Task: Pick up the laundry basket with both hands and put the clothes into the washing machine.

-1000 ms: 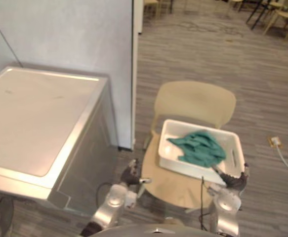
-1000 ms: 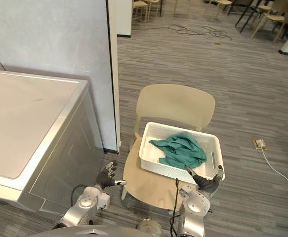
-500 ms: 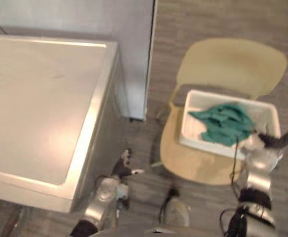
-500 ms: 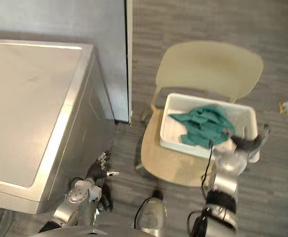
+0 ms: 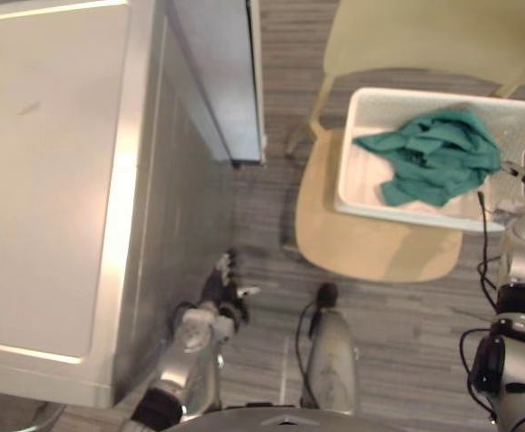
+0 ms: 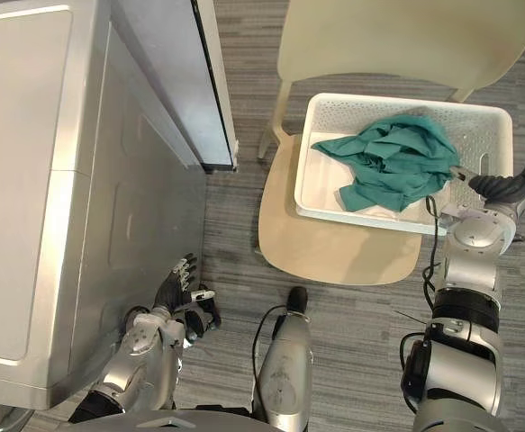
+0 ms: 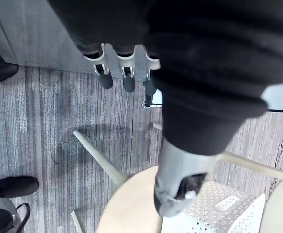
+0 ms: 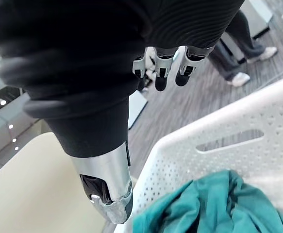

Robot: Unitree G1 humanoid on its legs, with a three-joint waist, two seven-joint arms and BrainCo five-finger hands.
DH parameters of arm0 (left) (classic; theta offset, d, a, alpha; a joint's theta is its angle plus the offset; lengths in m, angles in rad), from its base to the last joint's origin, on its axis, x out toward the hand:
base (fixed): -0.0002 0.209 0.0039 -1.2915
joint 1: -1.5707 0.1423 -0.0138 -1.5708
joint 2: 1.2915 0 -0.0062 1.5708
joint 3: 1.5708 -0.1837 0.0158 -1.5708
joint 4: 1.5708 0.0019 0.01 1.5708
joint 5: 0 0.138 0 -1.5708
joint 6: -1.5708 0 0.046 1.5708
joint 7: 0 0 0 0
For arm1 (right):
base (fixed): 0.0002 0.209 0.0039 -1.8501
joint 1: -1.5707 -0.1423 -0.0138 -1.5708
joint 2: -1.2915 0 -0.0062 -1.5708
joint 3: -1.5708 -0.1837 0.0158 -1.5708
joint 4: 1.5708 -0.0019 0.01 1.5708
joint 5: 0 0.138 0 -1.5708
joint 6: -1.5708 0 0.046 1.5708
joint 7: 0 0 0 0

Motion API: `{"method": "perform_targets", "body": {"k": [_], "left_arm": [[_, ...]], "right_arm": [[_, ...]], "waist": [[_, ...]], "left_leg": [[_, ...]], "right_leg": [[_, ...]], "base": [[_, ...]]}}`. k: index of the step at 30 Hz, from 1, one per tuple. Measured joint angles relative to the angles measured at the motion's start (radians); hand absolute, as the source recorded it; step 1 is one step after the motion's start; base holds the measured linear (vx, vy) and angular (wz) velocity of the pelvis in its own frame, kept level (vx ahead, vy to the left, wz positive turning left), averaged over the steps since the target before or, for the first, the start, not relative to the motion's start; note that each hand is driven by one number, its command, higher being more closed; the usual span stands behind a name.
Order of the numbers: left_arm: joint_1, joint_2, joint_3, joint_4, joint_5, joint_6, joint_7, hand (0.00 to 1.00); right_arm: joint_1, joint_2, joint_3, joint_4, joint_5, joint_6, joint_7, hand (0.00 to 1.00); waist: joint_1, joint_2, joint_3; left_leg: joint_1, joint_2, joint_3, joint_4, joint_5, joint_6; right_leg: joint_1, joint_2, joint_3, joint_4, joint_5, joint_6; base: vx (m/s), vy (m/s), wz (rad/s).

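On the seat of a beige chair [image 6: 334, 252] a white laundry basket [image 6: 370, 108] is seen. It is set toward the seat's right side, its perforated walls upright and a slot handle cut in the end wall. Teal clothes [image 6: 393, 162] are bunched inside it and heaped toward the far right. The basket's bare bottom is left showing at the near left. To the chair's left a washing machine [image 6: 28, 135] with a flat silver top is noted. A grey partition panel [image 6: 167, 63] stands between the machine and the chair back.

Right hand [image 6: 499, 187]: recorded at the basket's right end, just beside the rim. Its fingers [image 8: 163, 73] are held straight and spread, with nothing in them (contact with the rim cannot be settled from the pictures).

Left hand [image 6: 176, 290]: observed low, near the machine's side wall and well apart from the basket, over the striped grey floor [image 6: 361, 315]. Its fingers [image 7: 124, 80] are relaxed and apart, and nothing is held.

The basket is gripped by neither hand. A person's legs [image 8: 238, 43] are visible beyond the right hand in its wrist view.
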Motion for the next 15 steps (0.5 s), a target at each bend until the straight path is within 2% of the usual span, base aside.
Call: {"method": "perform_targets", "body": {"k": [3, 5, 7, 11, 15], "left_arm": [[0.008, -0.001, 0.012, -0.054, -0.043, -0.003, -0.001, 0.0], [0.022, -0.002, 0.013, -0.08, -0.063, -0.01, -0.002, 0.0], [0.04, -0.002, 0.012, -0.101, -0.102, -0.019, -0.016, 0.0], [0.07, -0.002, 0.001, -0.104, -0.142, -0.019, -0.043, 0.0], [0.095, -0.002, -0.023, -0.165, -0.156, -0.019, -0.066, 0.0]], "right_arm": [[-0.043, -0.019, 0.029, 0.001, 0.085, -0.001, 0.06, 0.0], [-0.095, -0.059, 0.073, 0.013, 0.125, -0.002, 0.088, 0.0], [-0.186, -0.138, 0.129, 0.096, 0.17, -0.012, 0.134, 0.0], [-0.289, -0.235, 0.257, 0.227, 0.192, -0.015, 0.219, 0.0], [-0.322, -0.251, 0.358, 0.337, 0.191, -0.013, 0.268, 0.0]], "waist": [[0.017, -0.002, 0.015], [0.02, -0.001, 0.02], [0.028, -0.003, 0.029], [0.043, -0.004, 0.031], [0.051, -0.011, 0.035]], "left_leg": [[-0.028, 0.022, 0.022, 0.017, 0.0, 0.0], [-0.045, 0.032, 0.031, 0.02, 0.0, -0.001], [-0.067, 0.046, 0.04, 0.032, 0.0, -0.001], [-0.116, 0.063, 0.049, 0.051, 0.003, -0.001], [-0.154, 0.071, 0.068, 0.055, 0.016, 0.0]], "right_leg": [[-0.045, 0.006, 0.0, 0.024, 0.005, -0.009], [-0.067, 0.006, -0.001, 0.034, 0.006, -0.012], [-0.095, 0.008, -0.004, 0.057, 0.001, -0.021], [-0.148, 0.008, -0.006, 0.086, -0.003, -0.03], [-0.185, 0.002, -0.017, 0.1, -0.003, -0.03]], "base": [[-0.05, -0.03, -0.16], [-0.07, -0.02, -0.12], [-0.08, -0.022, -0.01], [-0.02, -0.012, 0.0], [0.01, -0.008, 0.1]]}}
